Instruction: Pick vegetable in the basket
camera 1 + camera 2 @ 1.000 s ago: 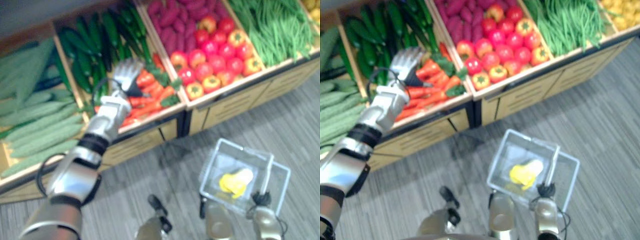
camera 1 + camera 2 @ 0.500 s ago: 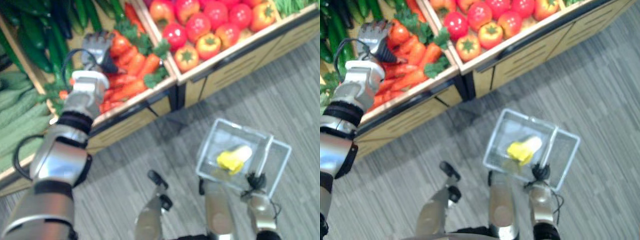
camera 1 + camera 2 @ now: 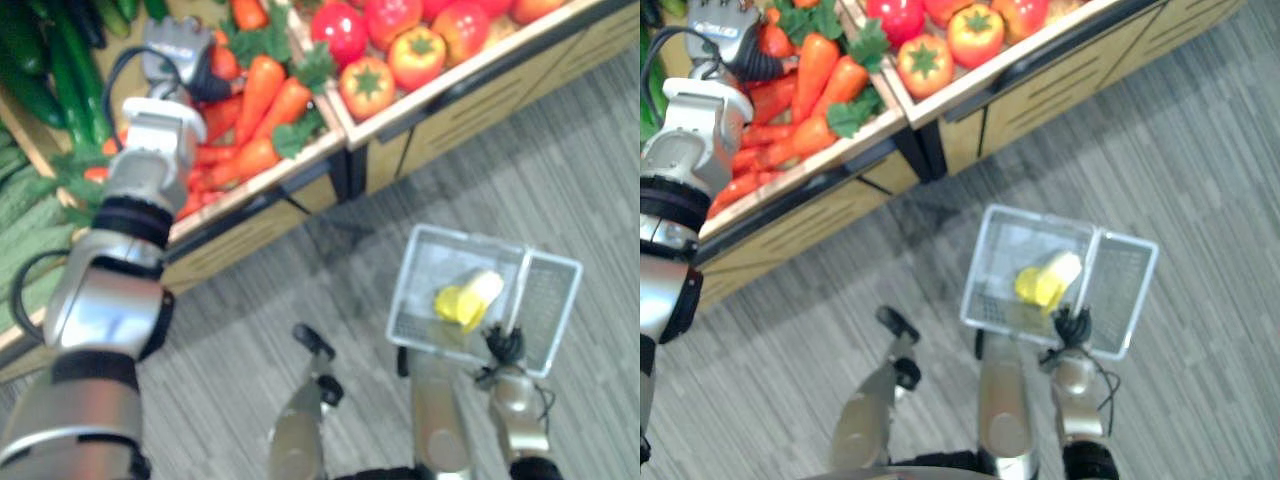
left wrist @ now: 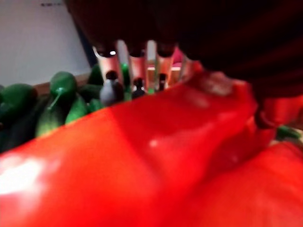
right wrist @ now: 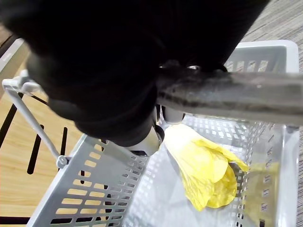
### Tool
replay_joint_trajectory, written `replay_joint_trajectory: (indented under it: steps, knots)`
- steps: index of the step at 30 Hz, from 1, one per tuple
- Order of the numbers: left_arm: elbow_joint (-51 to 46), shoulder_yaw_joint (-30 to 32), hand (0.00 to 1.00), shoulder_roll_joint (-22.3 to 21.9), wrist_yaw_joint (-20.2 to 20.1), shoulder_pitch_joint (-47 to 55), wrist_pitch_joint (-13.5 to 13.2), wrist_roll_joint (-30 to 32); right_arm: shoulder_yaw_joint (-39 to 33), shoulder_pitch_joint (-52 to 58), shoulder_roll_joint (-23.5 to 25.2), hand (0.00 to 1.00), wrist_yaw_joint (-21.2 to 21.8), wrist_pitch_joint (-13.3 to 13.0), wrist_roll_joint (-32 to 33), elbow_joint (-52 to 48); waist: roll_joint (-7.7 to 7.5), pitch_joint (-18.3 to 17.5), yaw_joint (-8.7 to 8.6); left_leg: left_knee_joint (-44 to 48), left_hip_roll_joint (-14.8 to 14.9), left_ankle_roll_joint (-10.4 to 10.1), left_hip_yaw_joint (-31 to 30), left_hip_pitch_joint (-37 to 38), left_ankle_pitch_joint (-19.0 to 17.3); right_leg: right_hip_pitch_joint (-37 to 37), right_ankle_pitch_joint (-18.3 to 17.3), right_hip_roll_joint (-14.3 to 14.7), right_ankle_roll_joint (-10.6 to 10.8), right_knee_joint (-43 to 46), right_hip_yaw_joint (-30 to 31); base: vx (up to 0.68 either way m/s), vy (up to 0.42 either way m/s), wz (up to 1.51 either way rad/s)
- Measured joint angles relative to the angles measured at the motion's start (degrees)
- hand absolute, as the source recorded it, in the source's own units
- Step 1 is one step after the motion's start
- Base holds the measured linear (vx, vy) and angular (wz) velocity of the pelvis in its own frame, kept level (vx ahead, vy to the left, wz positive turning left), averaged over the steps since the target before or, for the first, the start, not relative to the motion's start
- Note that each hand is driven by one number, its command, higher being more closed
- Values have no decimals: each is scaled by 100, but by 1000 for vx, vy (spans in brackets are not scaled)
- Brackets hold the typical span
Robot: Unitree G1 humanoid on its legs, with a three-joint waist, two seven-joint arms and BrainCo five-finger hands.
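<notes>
My left hand (image 3: 175, 45) reaches into the wooden bin of carrots (image 3: 262, 85) and red vegetables. In the left wrist view its fingers (image 4: 110, 71) bend over the far side of a glossy red vegetable (image 4: 142, 156) that lies against the palm. Low on the right, my right hand (image 3: 497, 350) is shut on the handle (image 5: 236, 97) of a white plastic basket (image 3: 420, 260). A yellow vegetable (image 5: 203, 165) lies inside the basket.
A bin of red and orange tomatoes (image 3: 370, 85) stands to the right of the carrots, and dark green cucumbers (image 3: 60, 60) lie to the left. The wooden stand's front edge (image 3: 300, 170) runs diagonally above the grey striped floor (image 3: 580, 170).
The camera has tipped down, so the bins sit higher in the picture. My left hand's fingers have curled from straight onto the red vegetable. The basket hangs as before.
</notes>
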Motion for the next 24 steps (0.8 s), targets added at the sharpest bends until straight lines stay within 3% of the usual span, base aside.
replay_joint_trajectory:
  steps: [6, 9, 15, 22, 24]
  knots:
    - [-69, -241, 100, 9, -203, 4, -60, 147, 18, 237, -10, 100, 104, -6, -1, -337, 18, 13, 57, 201, 53, 0, 154, 108, -1, 251, 0, -45, 0, -9, -39, 102, -11, 8]
    - [-55, -318, 100, 218, -229, -3, -151, 221, 189, 332, -100, 100, 125, -13, 2, -351, 20, 13, 51, 365, 124, 2, 141, 266, -2, 522, 0, -56, 0, -13, -119, 97, -32, 13]
    - [-101, -433, 100, 867, -88, -32, -154, 229, 245, 409, -270, 100, 247, -17, 115, -260, 42, 6, 34, 476, 157, 6, 46, 702, -2, 1080, -2, -74, 0, -45, -255, 56, -22, 6]
    - [-142, -445, 100, 1000, 121, -40, -99, 358, 240, 382, -324, 100, 356, -50, 116, -26, 87, -16, -43, 451, 100, 23, -266, 983, -13, 1514, -11, -86, -3, -122, -409, -7, -5, 12]
    - [-644, -351, 100, 986, 232, 232, 7, 335, 235, 391, -323, 100, 367, -48, 116, 18, 130, -82, -144, 316, 49, 88, -348, 1139, -61, 1721, -76, -57, 25, -251, -470, -71, -7, 9]
